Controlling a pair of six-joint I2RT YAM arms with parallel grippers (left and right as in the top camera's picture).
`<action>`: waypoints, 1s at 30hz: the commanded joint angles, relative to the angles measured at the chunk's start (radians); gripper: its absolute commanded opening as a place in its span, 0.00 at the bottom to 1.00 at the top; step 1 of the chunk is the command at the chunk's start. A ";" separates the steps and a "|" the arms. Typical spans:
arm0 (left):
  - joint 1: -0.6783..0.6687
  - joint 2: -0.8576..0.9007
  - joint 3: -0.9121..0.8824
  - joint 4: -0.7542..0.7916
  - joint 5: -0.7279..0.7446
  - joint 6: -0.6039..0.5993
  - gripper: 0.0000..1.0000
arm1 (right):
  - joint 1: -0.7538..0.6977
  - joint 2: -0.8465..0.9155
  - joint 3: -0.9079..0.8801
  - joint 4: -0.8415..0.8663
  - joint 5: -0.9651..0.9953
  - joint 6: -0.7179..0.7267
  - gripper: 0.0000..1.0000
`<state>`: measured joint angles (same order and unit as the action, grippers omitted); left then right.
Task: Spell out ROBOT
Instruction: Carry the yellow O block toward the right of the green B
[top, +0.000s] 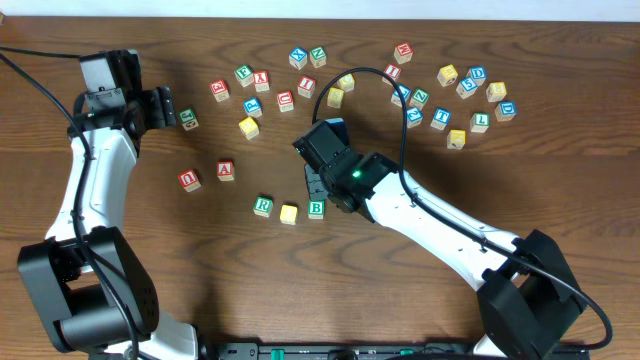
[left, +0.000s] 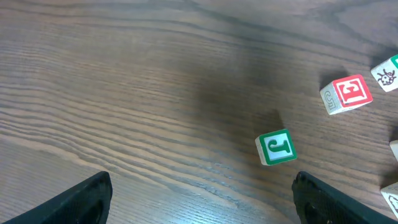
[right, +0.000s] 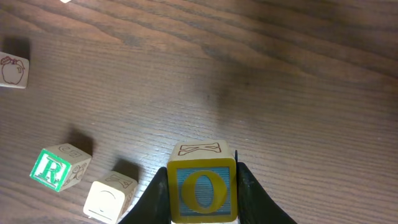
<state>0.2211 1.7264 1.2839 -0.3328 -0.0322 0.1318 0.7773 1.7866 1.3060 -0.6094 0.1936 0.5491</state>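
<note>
Row comes first: green R block (top: 263, 206), yellow block (top: 289, 213) and green B block (top: 316, 208) sit side by side on the surface (top: 200, 300). My right pincer (right: 203, 199) is clamped on an O-faced block (right: 202, 186) at the end of the row farthest from the R. I judge it is not that same B block. My left pincer (left: 199, 208) gapes empty near a J block (left: 276, 147), well apart from the row. The right arm is nearer, so the next slot lies just past its block.

matt wooden table (top: 500, 180), painted wooden blocks (top: 262, 206)
</note>
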 joint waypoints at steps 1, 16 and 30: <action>0.003 0.000 -0.005 0.003 -0.002 0.006 0.91 | -0.010 -0.017 -0.025 -0.002 0.033 0.022 0.01; 0.003 0.000 -0.005 -0.002 -0.002 0.006 0.91 | -0.010 -0.017 -0.104 -0.002 0.021 0.083 0.01; 0.003 0.000 -0.005 -0.002 -0.002 0.006 0.91 | -0.010 -0.017 -0.142 0.026 -0.004 0.110 0.01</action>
<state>0.2211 1.7264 1.2839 -0.3332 -0.0322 0.1318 0.7647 1.7866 1.1839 -0.5995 0.1928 0.6304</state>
